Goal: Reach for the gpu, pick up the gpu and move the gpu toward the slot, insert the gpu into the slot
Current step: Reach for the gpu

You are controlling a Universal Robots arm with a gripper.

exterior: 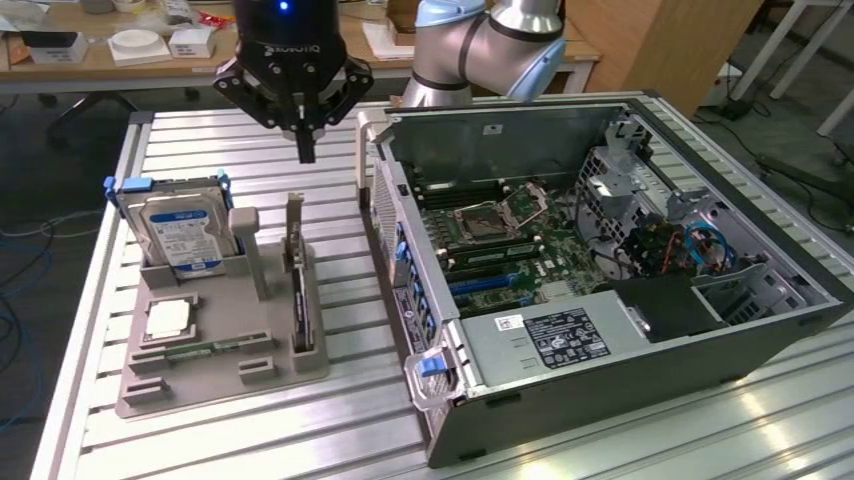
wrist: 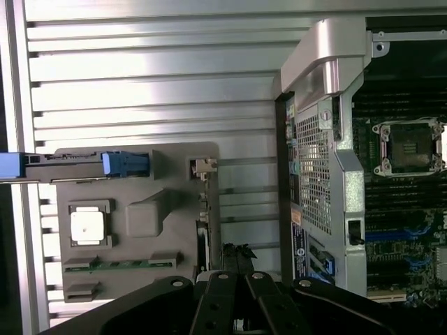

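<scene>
Computer case (exterior: 641, 385) lies open on the tabletop; beside it, toward the exterior view's left, a grey holder (exterior: 200, 390) keeps the gpu (exterior: 300, 290) standing on edge — well apart from the blue slot (exterior: 483, 285) inside the case. Clenched and empty, the claw (exterior: 306, 150) hangs above, near the card's far end; a good reach likely needs jaws spread, squared across that thin edge, descending straight.

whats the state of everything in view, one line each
end effector: shut, holding nothing, in the air apart from the gpu
gpu: standing on edge in the grey holder, not gripped
slot: empty
hard drive: upright in the holder
memory stick: standing on edge in the holder
computer case: on its side, open
</scene>
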